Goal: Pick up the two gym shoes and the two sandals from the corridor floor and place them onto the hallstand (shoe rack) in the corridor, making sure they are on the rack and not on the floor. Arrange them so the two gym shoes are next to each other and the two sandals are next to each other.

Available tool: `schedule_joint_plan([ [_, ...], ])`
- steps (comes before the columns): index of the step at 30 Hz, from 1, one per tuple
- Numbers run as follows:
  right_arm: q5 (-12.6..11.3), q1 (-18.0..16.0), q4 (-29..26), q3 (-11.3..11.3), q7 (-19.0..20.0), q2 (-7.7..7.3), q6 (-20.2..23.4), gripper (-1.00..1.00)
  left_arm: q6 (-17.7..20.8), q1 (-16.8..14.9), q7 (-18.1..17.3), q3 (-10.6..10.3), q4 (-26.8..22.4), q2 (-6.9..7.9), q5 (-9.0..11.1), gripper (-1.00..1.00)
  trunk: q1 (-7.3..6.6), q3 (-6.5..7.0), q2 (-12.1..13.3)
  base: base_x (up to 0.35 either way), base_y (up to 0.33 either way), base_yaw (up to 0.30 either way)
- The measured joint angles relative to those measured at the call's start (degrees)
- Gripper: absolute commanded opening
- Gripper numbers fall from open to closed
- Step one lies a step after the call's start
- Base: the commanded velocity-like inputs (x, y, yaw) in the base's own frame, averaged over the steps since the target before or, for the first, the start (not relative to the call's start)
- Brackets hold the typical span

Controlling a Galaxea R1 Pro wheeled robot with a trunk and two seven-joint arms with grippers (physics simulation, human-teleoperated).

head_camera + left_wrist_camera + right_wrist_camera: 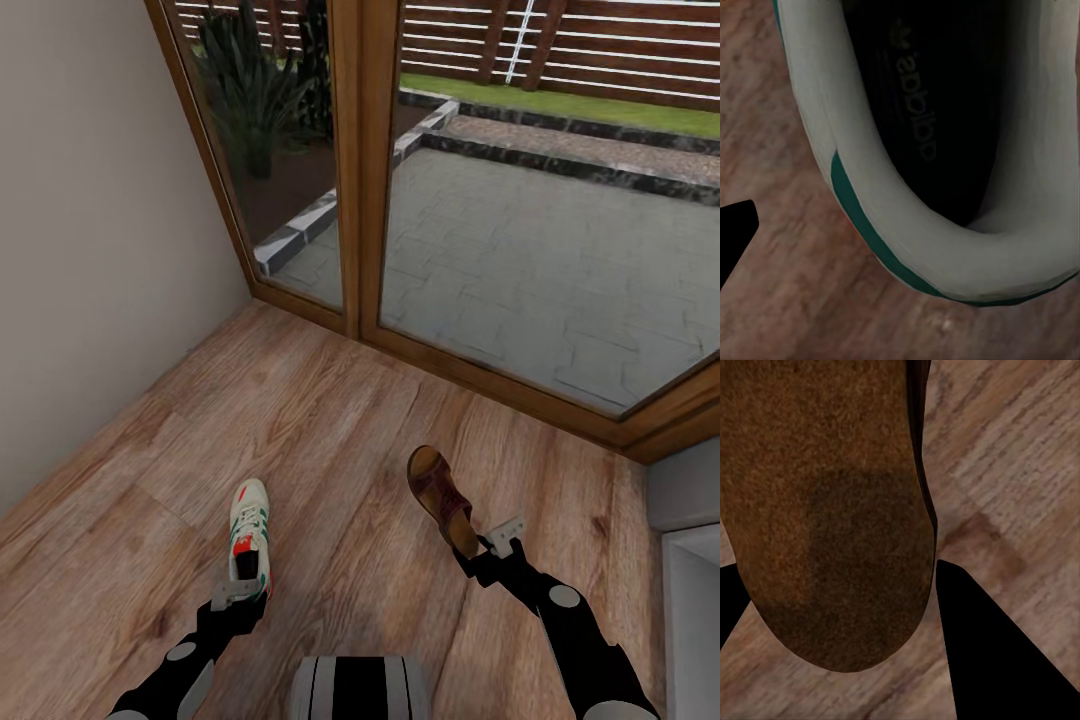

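My left gripper (240, 590) is open at the white, teal-striped gym shoe's (249, 537) padded heel; my right gripper (497, 540) is pinching the grainy brown leather sandal's (440, 497) rounded heel above wood-grain planks (330, 440).

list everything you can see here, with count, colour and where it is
gym shoe: 1, white with green stripes and a red accent, at the left gripper, heel towards the robot
sandal: 1, dark brown with tan footbed, at the right gripper, heel end between its fingers
corridor floor: 1, light brown wood planks, below both shoes
glass doors: brown wooden frames, ahead, with paving, grass and plants outside
wall: 1, beige, on the left
white unit: 1, at the right edge, partly seen
left gripper: 1, black fingers on a black arm, at the gym shoe's heel; open
right gripper: 1, black fingers on a black arm, either side of the sandal's heel
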Motion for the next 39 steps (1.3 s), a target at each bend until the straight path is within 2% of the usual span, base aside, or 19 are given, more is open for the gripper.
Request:
schedule_joint_plan([
  [25, 0.0, 0.0, 0.07, 0.02, -0.01, 0.08, 0.0, -1.0, -0.11, 0.01, -0.08, 0.0, 0.0, 0.08, 0.0, 1.0, 0.0, 0.0, 0.0, 0.012, 0.0, 0.0],
  [26, 0.0, 0.0, 0.07, 0.02, -0.01, 0.08, 0.0, -1.0, -0.11, 0.01, -0.08, 0.0, 0.0, 0.08, 0.0, -1.0, 0.0, 0.0, 0.0, 0.0, 0.0, 0.0],
  [39, 0.0, 0.0, 0.07, 0.02, -0.01, 0.08, 0.0, -1.0, -0.1, -0.03, -0.1, 0.0, -0.07, 0.08, 0.12, -1.0, 0.0, 0.0, 0.0, 0.0, 0.0, 0.0],
])
